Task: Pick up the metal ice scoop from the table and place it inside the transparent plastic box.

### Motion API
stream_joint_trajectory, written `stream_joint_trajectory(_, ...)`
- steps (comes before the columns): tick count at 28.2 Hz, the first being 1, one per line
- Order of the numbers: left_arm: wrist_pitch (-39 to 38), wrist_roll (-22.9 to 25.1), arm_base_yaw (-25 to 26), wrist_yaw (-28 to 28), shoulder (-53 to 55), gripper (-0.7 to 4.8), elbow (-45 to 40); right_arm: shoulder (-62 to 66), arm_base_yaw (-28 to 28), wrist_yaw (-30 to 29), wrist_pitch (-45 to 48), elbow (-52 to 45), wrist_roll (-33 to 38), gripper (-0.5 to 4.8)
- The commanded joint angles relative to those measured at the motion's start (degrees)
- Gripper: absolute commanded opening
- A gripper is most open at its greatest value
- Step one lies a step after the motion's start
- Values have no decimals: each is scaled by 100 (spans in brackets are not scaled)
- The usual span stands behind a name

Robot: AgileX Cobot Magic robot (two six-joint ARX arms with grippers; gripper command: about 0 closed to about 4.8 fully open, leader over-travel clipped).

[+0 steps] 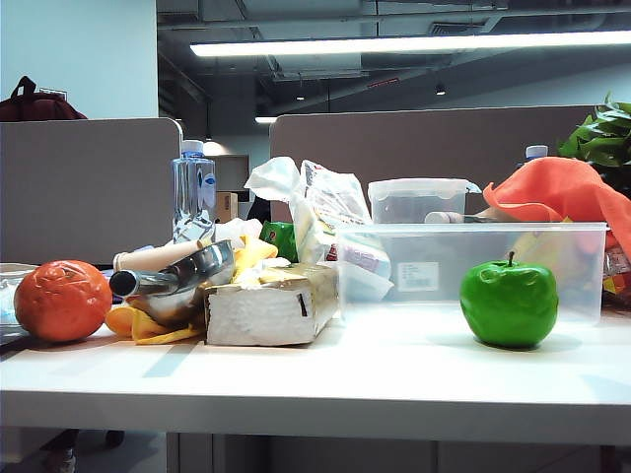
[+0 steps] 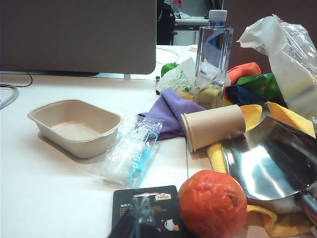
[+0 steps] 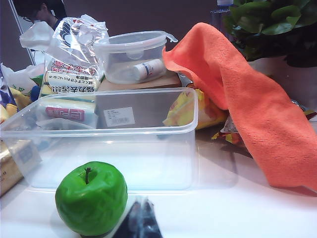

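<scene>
The metal ice scoop (image 1: 182,281) lies on a yellow cloth at the left of the table (image 1: 394,365), between an orange (image 1: 62,301) and a tissue pack (image 1: 271,305). Its handle points toward the orange. In the left wrist view its shiny bowl (image 2: 267,163) shows beside the orange (image 2: 212,203). The transparent plastic box (image 1: 473,266) stands at the right, behind a green apple (image 1: 509,303); it looks empty (image 3: 99,144). My left gripper (image 2: 138,213) is shut, held well above the table, well short of the scoop. My right gripper (image 3: 143,218) is shut beside the apple (image 3: 91,198). Neither gripper shows in the exterior view.
A paper cup (image 2: 213,127), a purple cloth (image 2: 171,111), a water bottle (image 2: 213,54) and a beige tray (image 2: 74,126) lie around the scoop. An orange cloth (image 3: 237,94), a lidded clear container (image 3: 131,54) and snack bags (image 3: 69,64) crowd behind the box.
</scene>
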Motion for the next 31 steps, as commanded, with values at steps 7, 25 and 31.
stream_joint_trajectory(7, 70, 0, -2, 63, 7, -5, 15, 0, 520, 225, 131, 11, -7, -1)
stream_joint_trajectory(25, -566, -1580, -9, 2116, 11, -5, 544, 415, 3998, 750, 118, 11, -7, -1)
stream_joint_trajectory(31, -2640, -1939, -9, 2028, 1390, -6, 2337, 426, 4002, 750, 116, 11, -7, -1)
